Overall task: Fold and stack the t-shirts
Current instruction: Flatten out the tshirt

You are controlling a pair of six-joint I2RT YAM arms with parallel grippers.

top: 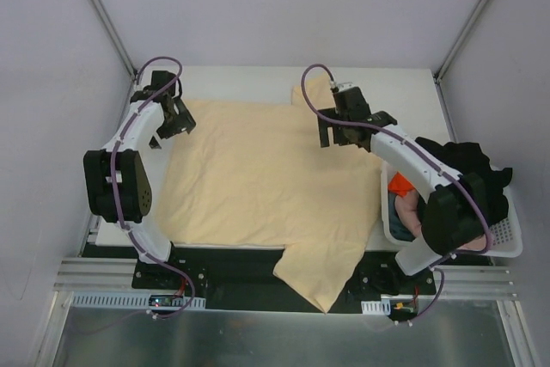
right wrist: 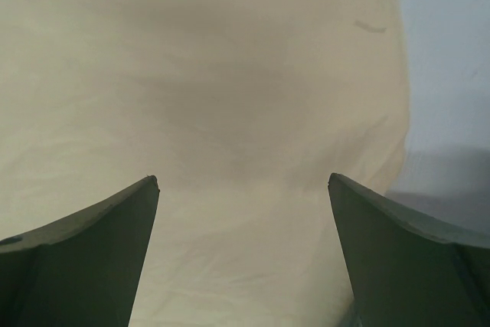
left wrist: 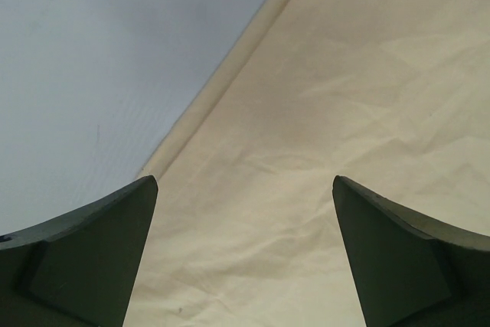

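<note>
A large pale peach-yellow t-shirt (top: 258,178) lies spread flat on the white table, one sleeve hanging over the near edge. My left gripper (top: 174,122) hovers open over its far left edge; the left wrist view shows the cloth (left wrist: 337,112) and its hem between the wide-apart fingers. My right gripper (top: 337,137) hovers open over the shirt's far right part; the right wrist view shows plain cloth (right wrist: 214,97) below it. A black shirt (top: 468,165), an orange one (top: 400,185) and a pinkish one (top: 414,212) are bunched in the basket at the right.
A white plastic lattice basket (top: 507,242) stands at the table's right edge beside the right arm. White walls enclose the table (top: 404,92) on three sides. Bare table shows along the far edge and at the left (left wrist: 92,74).
</note>
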